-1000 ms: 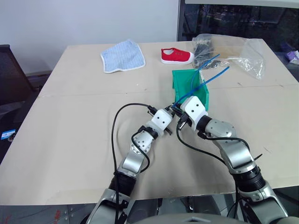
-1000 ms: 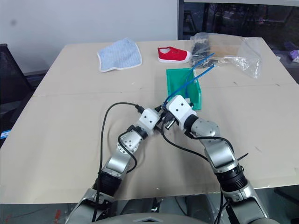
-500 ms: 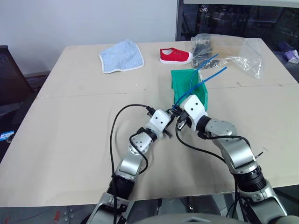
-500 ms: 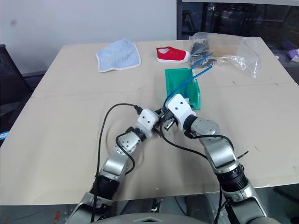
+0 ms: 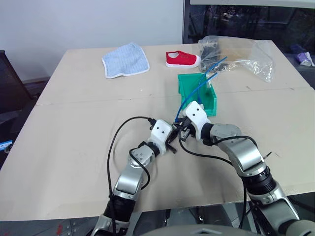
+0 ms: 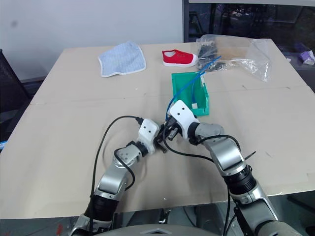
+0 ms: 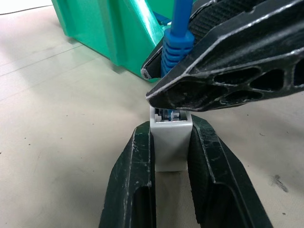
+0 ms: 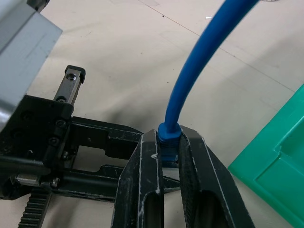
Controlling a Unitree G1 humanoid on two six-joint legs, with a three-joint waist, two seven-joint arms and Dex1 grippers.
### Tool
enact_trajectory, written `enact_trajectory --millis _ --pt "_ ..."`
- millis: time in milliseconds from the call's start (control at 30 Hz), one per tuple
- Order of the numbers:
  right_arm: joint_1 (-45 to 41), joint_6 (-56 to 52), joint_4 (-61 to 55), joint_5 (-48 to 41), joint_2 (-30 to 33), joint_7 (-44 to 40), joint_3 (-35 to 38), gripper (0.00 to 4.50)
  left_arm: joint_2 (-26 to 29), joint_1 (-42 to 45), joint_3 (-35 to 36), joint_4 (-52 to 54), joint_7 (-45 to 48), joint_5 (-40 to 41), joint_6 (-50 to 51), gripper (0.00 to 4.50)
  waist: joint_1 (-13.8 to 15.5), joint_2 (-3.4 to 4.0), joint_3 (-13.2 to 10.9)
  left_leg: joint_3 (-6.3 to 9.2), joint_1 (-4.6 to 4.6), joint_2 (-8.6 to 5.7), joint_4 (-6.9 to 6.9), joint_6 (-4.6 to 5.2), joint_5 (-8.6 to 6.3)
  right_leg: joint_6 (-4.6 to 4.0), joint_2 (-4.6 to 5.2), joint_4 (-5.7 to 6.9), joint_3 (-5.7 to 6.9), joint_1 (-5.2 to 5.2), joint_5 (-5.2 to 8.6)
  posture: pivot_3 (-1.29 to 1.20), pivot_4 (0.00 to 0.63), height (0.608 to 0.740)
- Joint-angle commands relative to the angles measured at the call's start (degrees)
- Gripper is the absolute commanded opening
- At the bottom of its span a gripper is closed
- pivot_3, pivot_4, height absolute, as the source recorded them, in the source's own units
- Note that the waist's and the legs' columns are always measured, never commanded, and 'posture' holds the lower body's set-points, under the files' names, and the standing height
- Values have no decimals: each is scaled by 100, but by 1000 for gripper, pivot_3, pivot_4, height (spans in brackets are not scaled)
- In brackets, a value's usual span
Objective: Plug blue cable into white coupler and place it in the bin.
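Looking down from the head, the thin light-blue network cable (image 5: pixel 194 93) arcs up from between the two grippers and over the small bright-green plastic bin (image 5: pixel 186 87), which stands on the tan tabletop (image 5: pixel 74 128) just beyond them. The left gripper (image 5: pixel 172 141) and right gripper (image 5: pixel 182 129) meet tip to tip in front of the bin, both forearms angling inward; the tiny coupler is too small to make out here. Farther back lie a blue-and-white striped cloth (image 5: pixel 125 60), a red shoe (image 5: pixel 182 59) and a clear plastic bag (image 5: pixel 241 55).

In the left wrist view, the small white plastic coupler block (image 7: pixel 170 142) sits pinched between the left gripper's two black fingers (image 7: pixel 135 185). The cable's ribbed blue boot (image 7: pixel 176 47) stands right above its socket, the clear plug partly hidden behind the right gripper's finger (image 7: pixel 237 71), so how deep it is seated cannot be told.

In the right wrist view, the right gripper's fingers (image 8: pixel 145 190) are clamped on the blue boot, the cable curving away upward; a corner of the bin is cut off at the edge.
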State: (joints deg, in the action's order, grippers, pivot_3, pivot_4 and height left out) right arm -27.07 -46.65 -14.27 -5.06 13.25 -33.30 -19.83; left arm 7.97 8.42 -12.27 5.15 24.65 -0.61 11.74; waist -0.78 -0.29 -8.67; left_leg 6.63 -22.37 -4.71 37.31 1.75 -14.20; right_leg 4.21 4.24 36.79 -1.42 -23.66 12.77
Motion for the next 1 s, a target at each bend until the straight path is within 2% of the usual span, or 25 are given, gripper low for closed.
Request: enact_trajectory --millis 33,200,400,533,667,867,1000 --pt "272 -851 795 -208 95 -378 -586 0 -153 187 -101 678 -13 145 -264 314 -2 0 8 -1 2 0 0 1 0 0 0 0 -1 2 0 0 150 740" --pt "267 -945 955 -259 104 -405 -692 0 -179 229 -113 645 -44 124 -260 314 0 1 31 -2 22 0 -9 18 -11 -1 1 -1 -2 12 1 0 150 740" --pt "260 287 837 -485 -572 -89 172 0 -163 182 -49 661 -98 146 -310 314 -15 -2 41 -4 30 2 -14 20 -12 -1 -5 1 -11 12 0 0 150 740" --pt "231 441 597 -675 -601 -169 413 0 -159 93 87 756 -1 387 -310 2303 -17 -2 40 -8 31 2 -15 20 -12 -1 -4 3 -16 11 0 0 150 740" --pt "100 120 247 -1067 -486 -302 659 0 -12 -86 266 973 -22 434 -364 4379 -10 1 37 -6 20 2 -17 15 -9 -1 -4 2 -15 6 0 0 150 740" --pt "-245 -915 -594 -2326 43 -692 1490 0 498 -139 841 1979 139 995 373 4455 4 3 33 4 -4 2 -13 20 -13 -1 0 -3 -5 -8 0 0 150 740" --pt "-1031 -1125 -81 -2738 606 -739 2216 0 796 -16 1191 2513 150 1567 1305 4455 5 5 26 5 -8 -1 -8 22 -14 -2 2 -4 0 -7 0 0 150 740"
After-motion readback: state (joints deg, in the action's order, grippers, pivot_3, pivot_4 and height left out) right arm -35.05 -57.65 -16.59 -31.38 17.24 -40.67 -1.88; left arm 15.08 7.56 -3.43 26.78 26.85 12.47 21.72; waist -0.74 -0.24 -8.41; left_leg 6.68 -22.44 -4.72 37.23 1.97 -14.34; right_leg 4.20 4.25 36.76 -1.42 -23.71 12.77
